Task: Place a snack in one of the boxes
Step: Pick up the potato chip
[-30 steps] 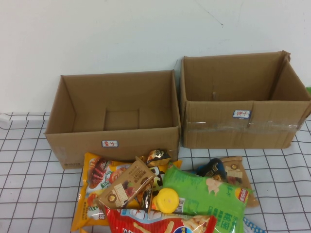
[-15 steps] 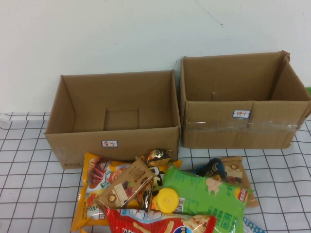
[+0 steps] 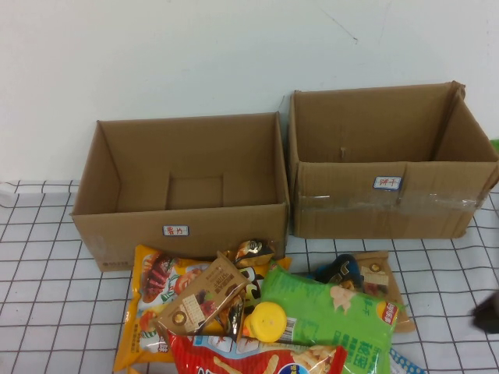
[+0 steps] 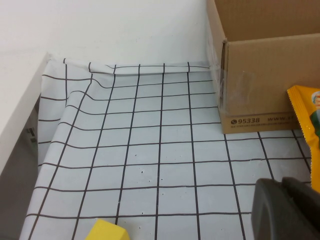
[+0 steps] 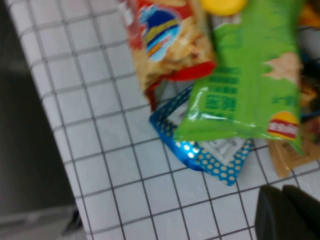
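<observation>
Two open, empty cardboard boxes stand at the back: the left box (image 3: 187, 187) and the right box (image 3: 390, 164). In front lies a pile of snacks: an orange bag (image 3: 148, 296), a brown packet (image 3: 204, 300), a green chip bag (image 3: 331, 315), a red bag (image 3: 257, 360) and a yellow cap (image 3: 267, 319). My right gripper (image 3: 487, 314) shows as a dark shape at the right edge, right of the pile; in the right wrist view it (image 5: 287, 212) is shut and empty over the cloth next to the green bag (image 5: 245, 75). My left gripper (image 4: 287, 210) is shut and empty, well in front of the left box.
A white checked cloth (image 3: 47, 312) covers the table, with a white wall behind the boxes. A blue dotted packet (image 5: 210, 155) lies under the green bag. The table edge (image 5: 55, 150) runs close to the snacks. A small yellow block (image 4: 106, 231) lies near the left gripper.
My right gripper has come into the high view at the right edge. The boxes and snacks have not moved.
</observation>
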{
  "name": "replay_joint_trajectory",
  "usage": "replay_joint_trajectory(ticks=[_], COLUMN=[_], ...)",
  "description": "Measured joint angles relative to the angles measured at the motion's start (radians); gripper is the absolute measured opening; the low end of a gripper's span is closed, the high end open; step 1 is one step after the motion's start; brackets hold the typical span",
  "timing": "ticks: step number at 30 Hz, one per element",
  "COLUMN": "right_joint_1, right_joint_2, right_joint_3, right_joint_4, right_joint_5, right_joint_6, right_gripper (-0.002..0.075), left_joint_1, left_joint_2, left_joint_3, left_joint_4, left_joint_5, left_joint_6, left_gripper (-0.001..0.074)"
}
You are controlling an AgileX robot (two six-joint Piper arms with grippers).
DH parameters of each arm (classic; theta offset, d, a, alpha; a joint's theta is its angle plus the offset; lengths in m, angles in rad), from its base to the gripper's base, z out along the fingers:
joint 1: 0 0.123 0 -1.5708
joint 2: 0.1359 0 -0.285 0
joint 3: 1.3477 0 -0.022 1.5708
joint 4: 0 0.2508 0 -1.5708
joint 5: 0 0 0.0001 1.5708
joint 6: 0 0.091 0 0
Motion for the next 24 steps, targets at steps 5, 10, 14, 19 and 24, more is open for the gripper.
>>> replay_joint_trajectory(ticks=[5,10,14,19,24], right_joint_1=[0.208,0.348,0.427,0.488,0.542], right_joint_2=[0.176,0.321,0.435,0.551,0.663], right_joint_3=[-0.098,-0.175,-0.226,-0.291,-0.373], right_joint_4=[-0.125,-0.165,-0.183,-0.211,-0.241], right_joint_5=[0.01,0.005,-0.031,-0.104,-0.118], right_joint_6=[0.038,0.051,0.075,0.151,0.26], right_gripper=[-0.0001,0.0002,0.0071,0.0311,0.0517], left_joint_1=[0.0,0.0,0.0,0.0,0.0], left_joint_2=[0.0,0.0,0.0,0.0,0.0], left_joint_3=[0.0,0.0,0.0,0.0,0.0], left_joint_4=[0.0,0.0,0.0,0.0,0.0], left_joint_5=[0.0,0.0,0.0,0.0,0.0], left_joint_6=[0.0,0.0,0.0,0.0,0.0], left_gripper=[-0.0003,-0.0003,-0.0003,-0.0003,-0.0003])
